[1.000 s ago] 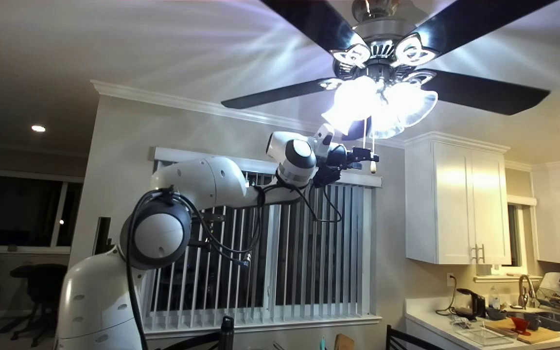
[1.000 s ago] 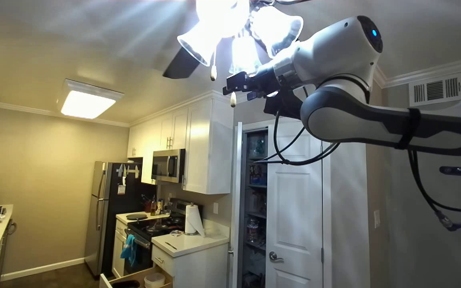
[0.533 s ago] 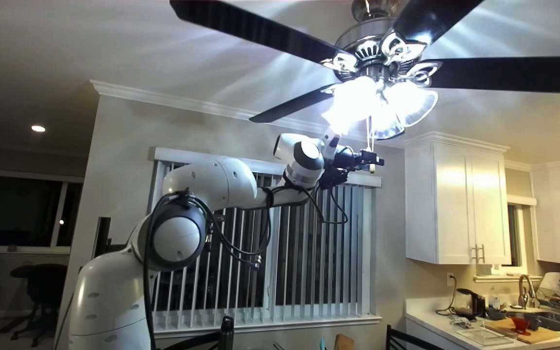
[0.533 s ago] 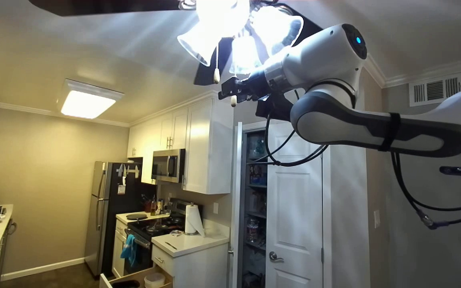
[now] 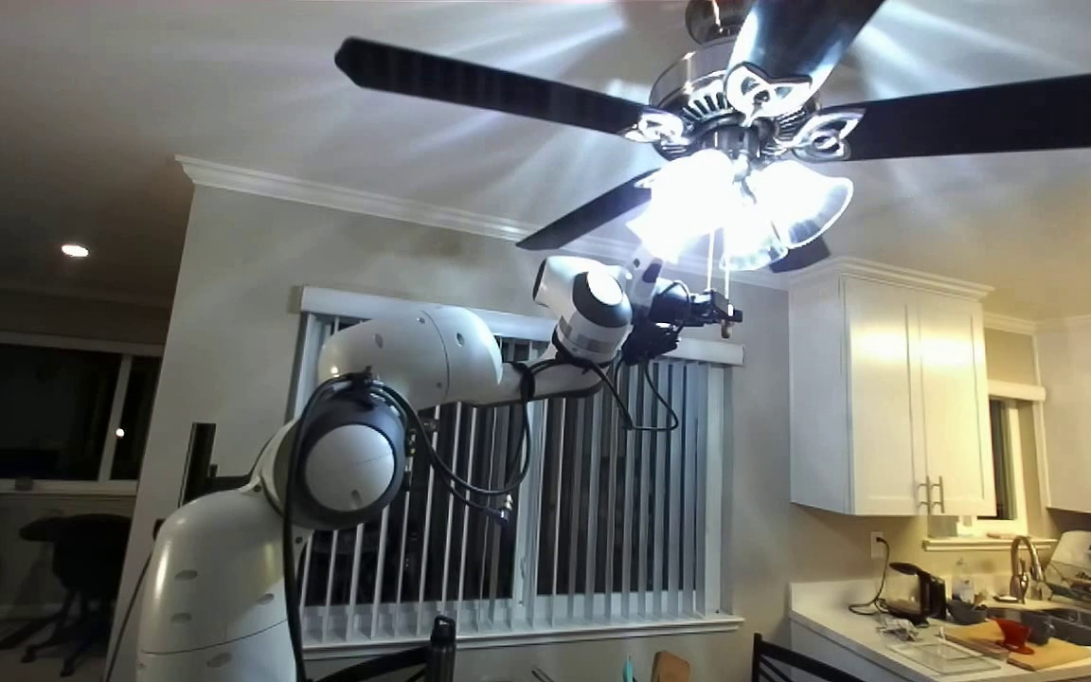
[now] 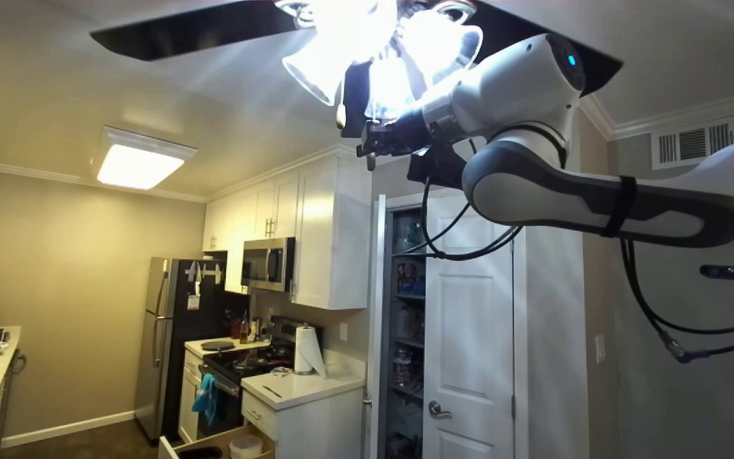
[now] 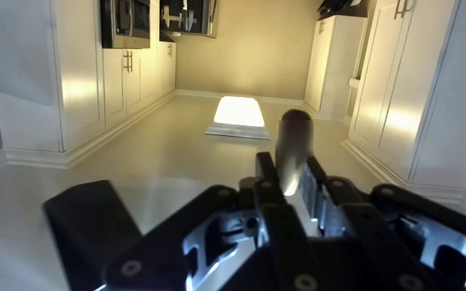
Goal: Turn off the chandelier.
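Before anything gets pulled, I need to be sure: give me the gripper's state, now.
Gripper: jaws closed on the pull-chain knob, its lower end showing below them; how firm the grip is cannot be told.

In an exterior view, the Franka Panda arm slopes up from well below and left of the pull-chain knob, its elbow joint bent, lower than the knob. In an exterior view, the forearm runs almost level, right of the knob and lower, and the wrist folds back over its end, higher than the knob. The Robotiq gripper tilts slightly down to the knob; its fingers are drawn together on it, one to each side.
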### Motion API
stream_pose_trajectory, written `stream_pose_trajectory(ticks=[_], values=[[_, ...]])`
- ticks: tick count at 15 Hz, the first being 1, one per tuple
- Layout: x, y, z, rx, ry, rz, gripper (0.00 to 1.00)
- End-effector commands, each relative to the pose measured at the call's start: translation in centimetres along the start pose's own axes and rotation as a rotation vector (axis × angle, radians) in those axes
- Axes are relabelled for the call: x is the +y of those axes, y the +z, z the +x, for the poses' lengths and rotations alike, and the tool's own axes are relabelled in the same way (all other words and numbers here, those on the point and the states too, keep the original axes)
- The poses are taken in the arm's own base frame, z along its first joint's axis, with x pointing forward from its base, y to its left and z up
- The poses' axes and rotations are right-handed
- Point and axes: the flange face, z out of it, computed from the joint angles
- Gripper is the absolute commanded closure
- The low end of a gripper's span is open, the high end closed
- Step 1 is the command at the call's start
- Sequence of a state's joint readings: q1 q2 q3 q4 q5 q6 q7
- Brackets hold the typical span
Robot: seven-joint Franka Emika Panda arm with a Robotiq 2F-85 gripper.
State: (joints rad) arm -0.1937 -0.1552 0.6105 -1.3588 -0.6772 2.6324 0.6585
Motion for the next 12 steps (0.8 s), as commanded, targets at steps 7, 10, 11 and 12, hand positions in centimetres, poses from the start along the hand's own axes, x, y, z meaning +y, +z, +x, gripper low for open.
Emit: stream_pose_trajectory(ticks=[7,10,11,12], values=[[0.6,1.2,-1.5,-0.087,-0.003,-0.043,0.96],[1.4,2.0,-2.4,-0.133,0.01,-0.057,0.96],[1.5,2.0,-2.4,-0.136,0.014,-0.053,0.96],[1.7,2.0,-2.3,-0.131,0.015,-0.056,0.96]])
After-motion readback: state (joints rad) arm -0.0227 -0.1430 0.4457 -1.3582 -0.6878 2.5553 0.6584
